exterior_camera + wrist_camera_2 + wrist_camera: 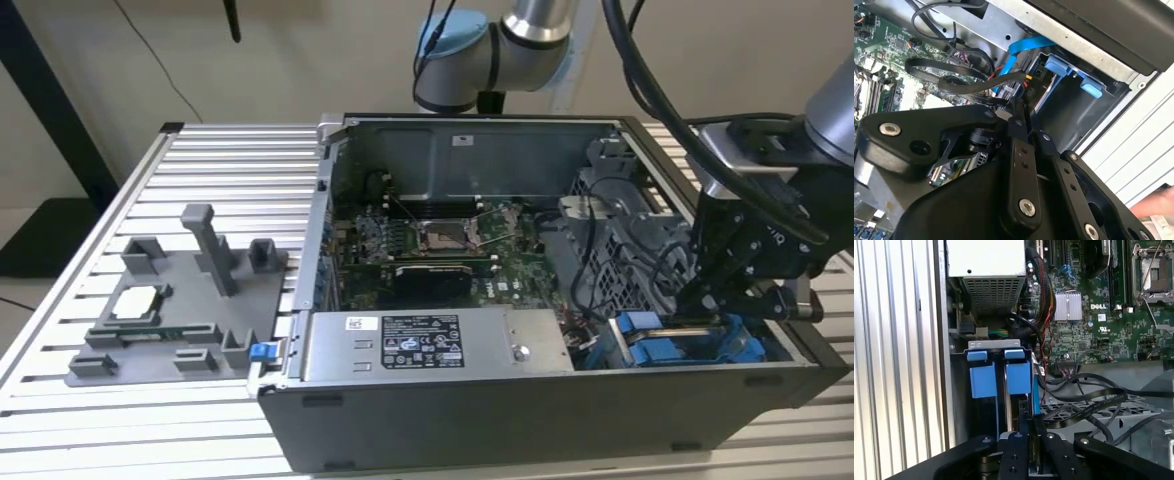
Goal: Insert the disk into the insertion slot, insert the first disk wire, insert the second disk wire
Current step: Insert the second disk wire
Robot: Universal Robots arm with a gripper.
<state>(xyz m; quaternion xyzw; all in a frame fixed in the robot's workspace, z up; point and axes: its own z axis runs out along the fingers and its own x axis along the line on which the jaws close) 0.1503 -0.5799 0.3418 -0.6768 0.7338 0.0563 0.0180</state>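
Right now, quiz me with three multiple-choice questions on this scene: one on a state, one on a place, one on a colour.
1. The dark metal computer case is: A. open B. closed C. overturned
2. The black gripper is: A. outside the case B. at the grey metal drive cage C. on the floor
3. The cage's plastic tabs are: A. red B. blue C. yellow
A, the green motherboard lies exposed; B, it reaches into the case's corner at the exterior view's right; B, both wrist views show blue.
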